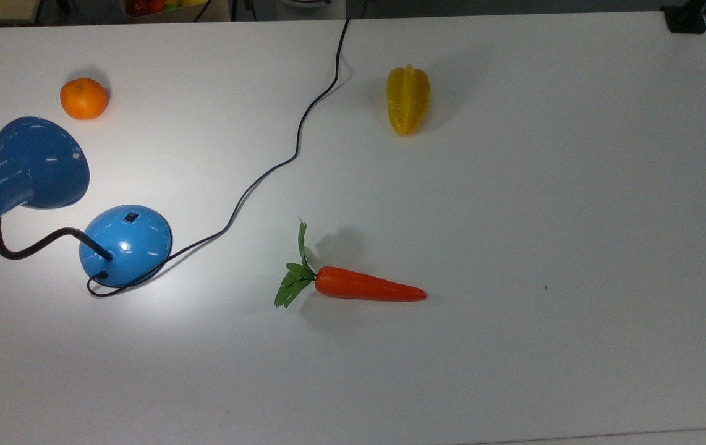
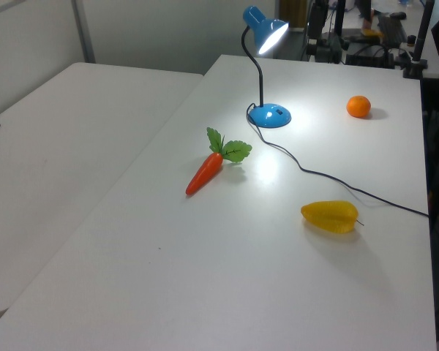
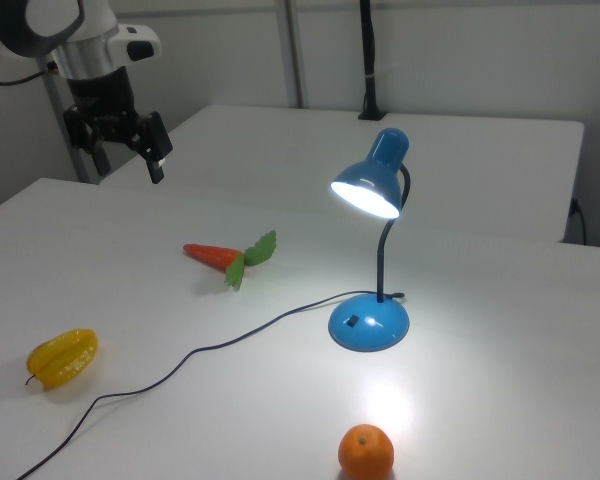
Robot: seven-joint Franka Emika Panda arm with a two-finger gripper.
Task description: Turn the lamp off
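Note:
The blue lamp (image 1: 125,244) stands at the top view's left, its bell shade (image 1: 38,162) bent over on a black gooseneck (image 1: 31,247). A small black switch (image 1: 131,217) sits on the domed base. The shade (image 3: 370,188) glows and throws a bright patch on the table, so the lamp (image 2: 269,115) is lit. Its black cord (image 1: 297,142) snakes to the table's far edge. My gripper (image 3: 130,162) hangs high at the right view's upper left, well away from the lamp, open with nothing between its fingers.
On the white table (image 1: 575,247) lie an orange (image 1: 83,98) close to the shade, a yellow starfruit (image 1: 408,99) near the cord, and a toy carrot (image 1: 365,285) with green leaves in the middle. A second table (image 2: 58,146) adjoins.

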